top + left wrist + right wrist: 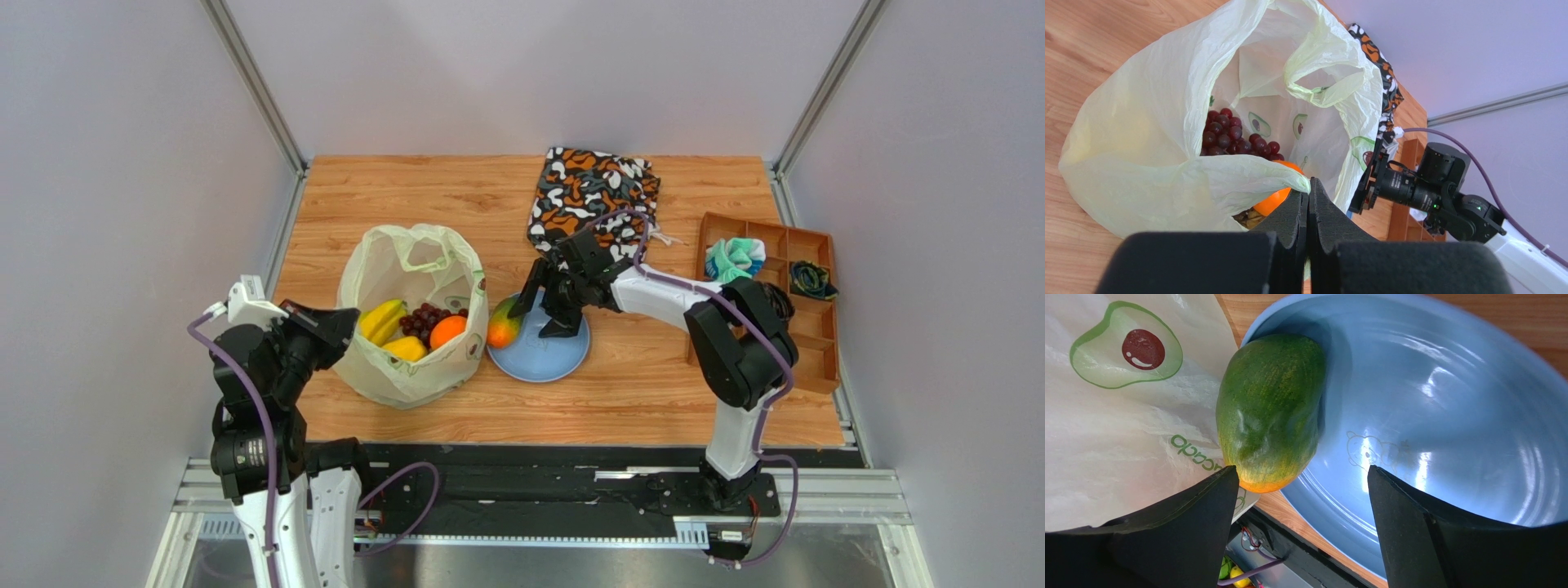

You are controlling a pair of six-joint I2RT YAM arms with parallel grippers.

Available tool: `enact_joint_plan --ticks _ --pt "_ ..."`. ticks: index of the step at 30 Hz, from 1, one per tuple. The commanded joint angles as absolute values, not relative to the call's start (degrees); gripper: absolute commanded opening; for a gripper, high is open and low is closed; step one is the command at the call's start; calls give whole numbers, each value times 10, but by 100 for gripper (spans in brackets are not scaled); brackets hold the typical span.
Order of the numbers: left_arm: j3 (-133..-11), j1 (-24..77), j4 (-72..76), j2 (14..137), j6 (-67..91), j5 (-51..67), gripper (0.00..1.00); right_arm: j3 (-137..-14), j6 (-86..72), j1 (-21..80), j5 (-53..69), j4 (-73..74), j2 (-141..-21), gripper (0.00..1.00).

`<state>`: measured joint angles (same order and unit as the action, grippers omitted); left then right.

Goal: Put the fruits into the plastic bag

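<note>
**One mango outside the bag, and several ways to lose it**

We see the mango [1269, 410] lying at the left rim of the blue plate [1444, 416], touching the plastic bag [411, 368]. The right gripper [1301, 478] hangs over it with its fingers spread wide. The left gripper [1308, 199] is pressed together on a fold of the bag's rim, holding the mouth open. Grapes [1229, 131], an orange [1275, 197] and bananas [384, 321] lie inside.

We judge the grasp to be the main risk. The mango is smooth and tapered and sits on a glossy, sloped plate, so an off-centre squeeze could squirt it over the rim onto the worktop [638, 380]. The finger nearest the bag could also catch the film beside the fruit. If the thin film slips from the left pinch, the mouth may sag shut.
</note>
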<state>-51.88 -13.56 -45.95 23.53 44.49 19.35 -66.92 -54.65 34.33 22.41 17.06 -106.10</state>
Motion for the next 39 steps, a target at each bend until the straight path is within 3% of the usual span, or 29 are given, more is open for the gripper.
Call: enact_joint_plan --ticks 1,17,20,24,30,39 --pt "-516 -134 -446 241 447 193 0 -703 -563 356 236 142 -1080 80" --pt "-520 -134 -454 237 446 188 0 -722 -576 363 234 132 -1124 77" --pt "-521 -135 -454 236 446 188 0 -725 -574 362 229 131 -1127 73" --pt "-522 -134 -455 236 446 188 0 -726 -565 363 221 137 -1122 57" --pt "-523 -135 -456 236 446 187 0 -726 -556 362 214 139 -1115 43" --pt "-524 -134 -460 230 446 185 0 -733 -513 361 128 157 -1022 35"
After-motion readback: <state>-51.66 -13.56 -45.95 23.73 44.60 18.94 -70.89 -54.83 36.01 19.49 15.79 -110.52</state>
